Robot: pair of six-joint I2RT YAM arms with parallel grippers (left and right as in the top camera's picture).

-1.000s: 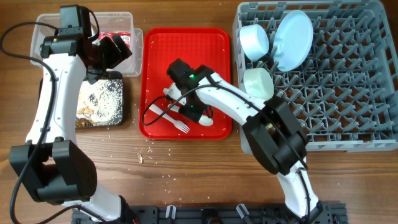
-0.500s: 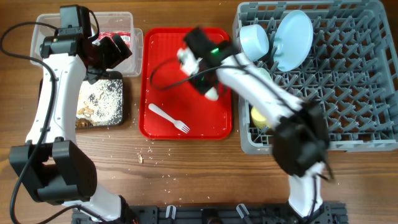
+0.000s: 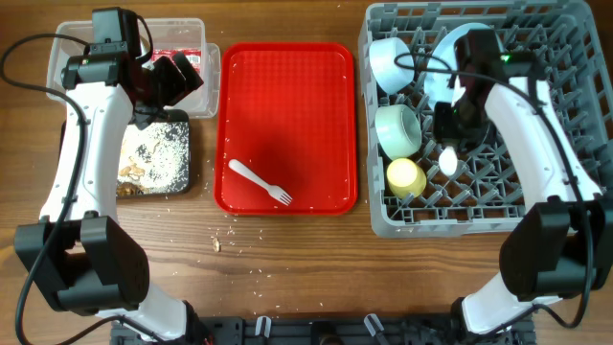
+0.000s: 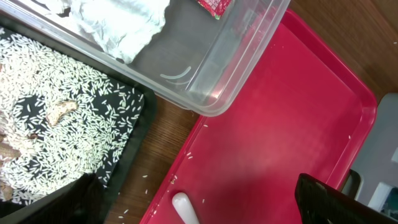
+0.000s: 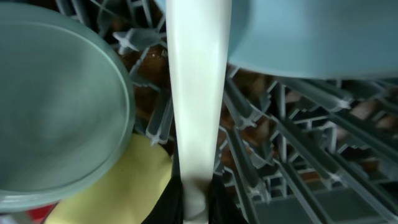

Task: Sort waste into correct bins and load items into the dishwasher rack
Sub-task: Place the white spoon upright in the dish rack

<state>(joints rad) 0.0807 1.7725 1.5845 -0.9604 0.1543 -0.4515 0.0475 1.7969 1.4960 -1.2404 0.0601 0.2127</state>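
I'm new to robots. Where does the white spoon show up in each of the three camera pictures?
Overhead: the spoon is over the rack, just right of the yellow cup, gripped by the right end effector.
Left wrist: not in it; the white tip at the bottom edge is the fork.
Right wrist: the spoon's handle runs up the middle of the picture.
Shared landmark: the yellow cup, lower left in the right wrist view.

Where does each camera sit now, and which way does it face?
Overhead: above the table, straight down on red tray and rack; both arms show.
Left wrist: facing down over clear tub, black tray; own fingers at bottom.
Right wrist: down into rack along spoon in right hand.
Shared: overhead, right wrist both show spoon.
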